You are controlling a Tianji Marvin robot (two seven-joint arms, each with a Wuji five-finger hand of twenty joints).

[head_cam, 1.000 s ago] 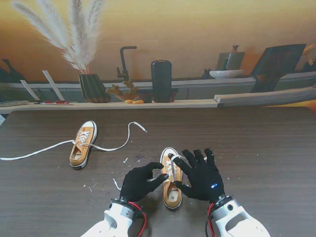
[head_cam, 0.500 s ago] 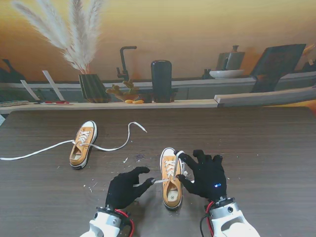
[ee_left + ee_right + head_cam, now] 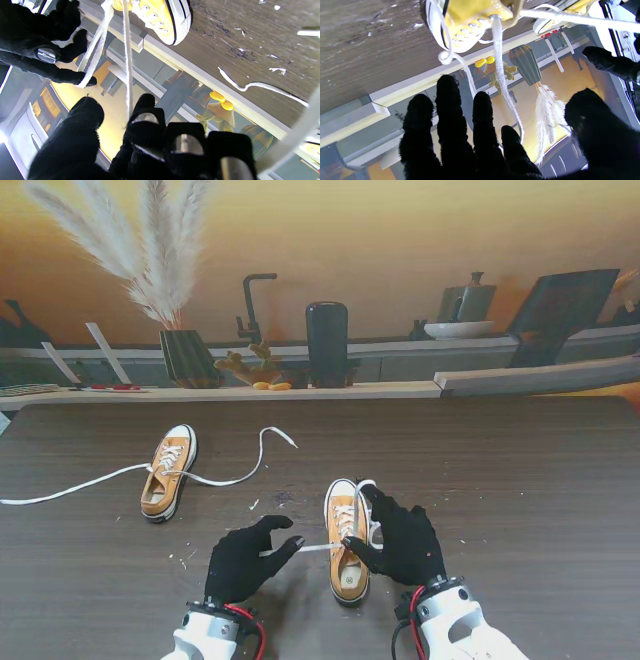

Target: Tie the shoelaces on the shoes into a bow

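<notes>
The near yellow sneaker (image 3: pixel 347 542) stands between my hands, toe pointing away from me. My left hand (image 3: pixel 245 560) is to its left, fingers curled around one white lace end (image 3: pixel 315 548), which runs taut from the eyelets. The left wrist view shows that lace (image 3: pixel 128 62) passing between thumb and fingertip. My right hand (image 3: pixel 405 540) is against the shoe's right side, holding the other lace (image 3: pixel 502 75) up over its fingers (image 3: pixel 375 502). A second yellow sneaker (image 3: pixel 168 472) lies farther off to the left, untied, its long laces (image 3: pixel 60 490) spread across the table.
Small white scraps (image 3: pixel 255 504) litter the dark wood table (image 3: pixel 520 480) near the shoes. Along the far edge a shelf (image 3: pixel 300 391) carries a striped vase of pampas grass (image 3: pixel 188 358), a dark cylinder (image 3: pixel 327 343) and yellow items (image 3: pixel 270 385).
Only the left hand has moved much. The left hand moved left off the shoe and pulled its lace out taut. The right hand's fingers still hold the other lace beside the toe.
</notes>
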